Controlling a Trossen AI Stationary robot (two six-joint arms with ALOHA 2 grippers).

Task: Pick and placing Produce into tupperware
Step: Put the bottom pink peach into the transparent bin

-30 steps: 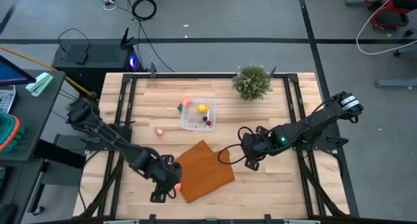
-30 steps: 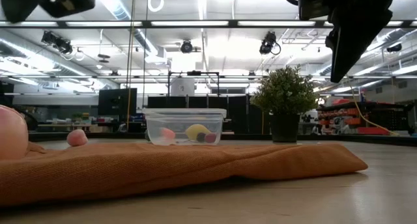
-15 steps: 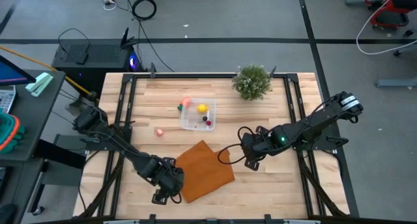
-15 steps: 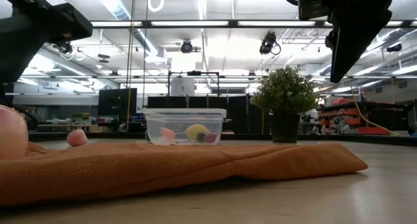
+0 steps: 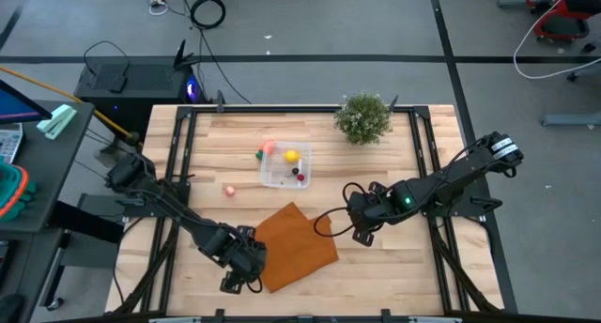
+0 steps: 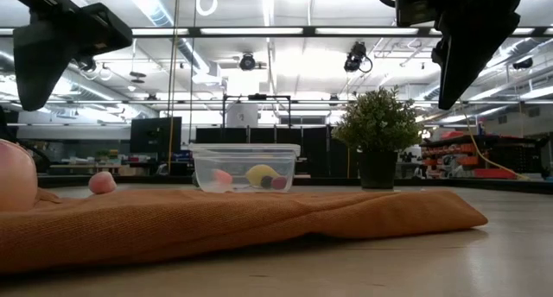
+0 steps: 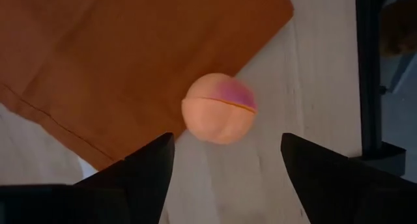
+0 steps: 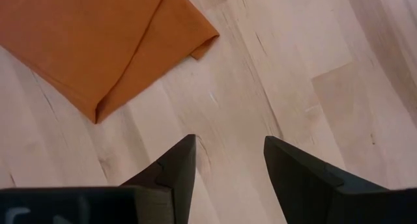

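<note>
overhead, the left tool (image 7: 221, 168), spread wide, hides the peach fruit (image 7: 219, 107); right tool (image 8: 225, 162) gapes empty.

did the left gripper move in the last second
Yes. In the high view the left gripper has come down and shifted slightly toward the orange mat, and now covers the peach-orange fruit that showed beside it. The right gripper has not moved.

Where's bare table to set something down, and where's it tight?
Bare wood lies along the near edge right of the flat orange-brown mat, and at the far left corner. It is crowded mid-table: the small clear plastic tupperware, loose pink produce piece and bushy green potted plant. The left gripper hovers, fingers open, over the peach-orange round fruit at the mat's corner.
</note>
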